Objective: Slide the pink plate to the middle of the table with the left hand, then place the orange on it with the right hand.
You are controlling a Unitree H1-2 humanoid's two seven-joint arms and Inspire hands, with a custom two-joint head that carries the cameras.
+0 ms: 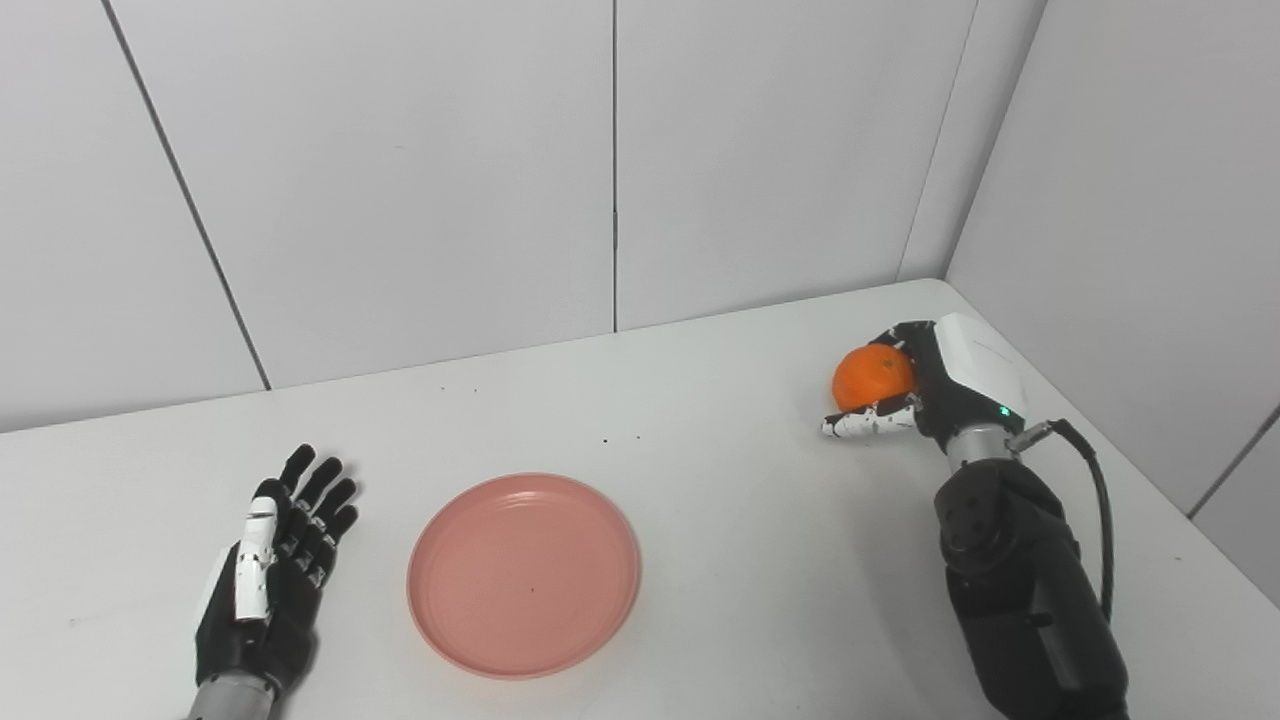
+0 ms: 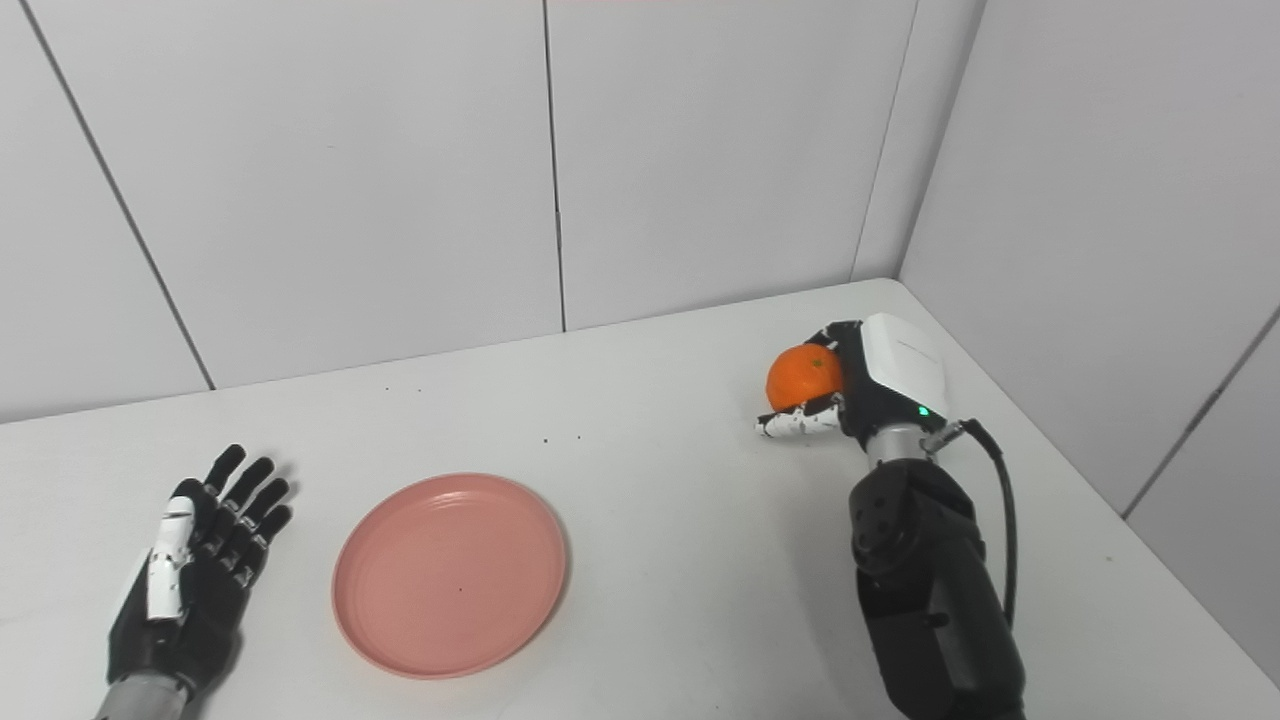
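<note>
Right of pink plate (image 1: 523, 574), well apart: right hand (image 1: 915, 385) gripping orange (image 1: 872, 377) near bench (image 1: 720, 400) corner. Left of plate, near it: left hand (image 1: 275, 560) open, fingers spread, holding nothing.

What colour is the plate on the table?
The plate is pink, plain with no pattern. It shows best in the left eye view.

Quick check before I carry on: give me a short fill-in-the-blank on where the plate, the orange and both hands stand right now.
1. The orange is held by the ____ hand.
2. The pink plate holds ____.
3. The left hand lies ____, apart from the plate, on the table.
4. The plate's colour is ____.

Missing words: right; nothing; open; pink
</note>
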